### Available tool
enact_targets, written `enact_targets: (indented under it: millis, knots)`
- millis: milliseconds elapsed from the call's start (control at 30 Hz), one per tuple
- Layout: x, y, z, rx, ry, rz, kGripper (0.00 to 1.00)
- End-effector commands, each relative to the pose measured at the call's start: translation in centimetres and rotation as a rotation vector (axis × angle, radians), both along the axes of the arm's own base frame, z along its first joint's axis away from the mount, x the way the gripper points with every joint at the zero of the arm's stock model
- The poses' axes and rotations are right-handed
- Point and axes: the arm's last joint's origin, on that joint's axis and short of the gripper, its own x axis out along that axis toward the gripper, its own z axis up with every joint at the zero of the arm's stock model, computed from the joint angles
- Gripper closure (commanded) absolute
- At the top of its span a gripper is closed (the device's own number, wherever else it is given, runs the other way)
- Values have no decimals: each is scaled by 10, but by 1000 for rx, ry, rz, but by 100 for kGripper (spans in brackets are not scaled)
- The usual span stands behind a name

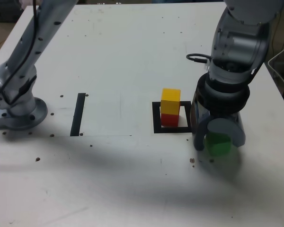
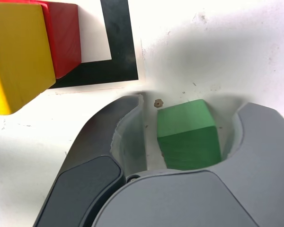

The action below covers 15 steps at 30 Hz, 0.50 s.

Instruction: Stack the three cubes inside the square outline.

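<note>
Wrist view: my two fingers stand spread, one on either side of the green cube. White table shows between the cube and one finger, and only a narrow gap shows toward the other, so I am not pinching it. The cube sits down on the tabletop between my fingers, turned a little askew to them, with its top and one side face in my sight. Close to it, near one fingertip, is a small brown mark on the table.

Beyond that same finger, well apart from the green cube, the yellow cube rests on top of the red cube. The two make a short stack inside the square outline — not perfectly aligned, for the red one shows out from under the yellow.

In the exterior view I reach down from above, and my fingers and wrist are just to the right of the outline. The stack stands to the exterior view's left of my fingers, while the green cube shows green between them — outside the outline. Farther off to that view's left, well away from me, lies a straight black strip.
</note>
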Motion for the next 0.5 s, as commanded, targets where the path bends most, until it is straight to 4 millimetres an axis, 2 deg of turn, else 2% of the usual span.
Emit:
enact_targets:
  millis: [0, 100, 333, 467]
  knots:
    - [0, 1, -3, 5, 10, 7, 41]
    - [0, 1, -3, 6, 10, 13, 47]
    - [1, 2, 1, 8, -11, 15, 78]
    - [0, 2, 2, 2, -12, 15, 83]
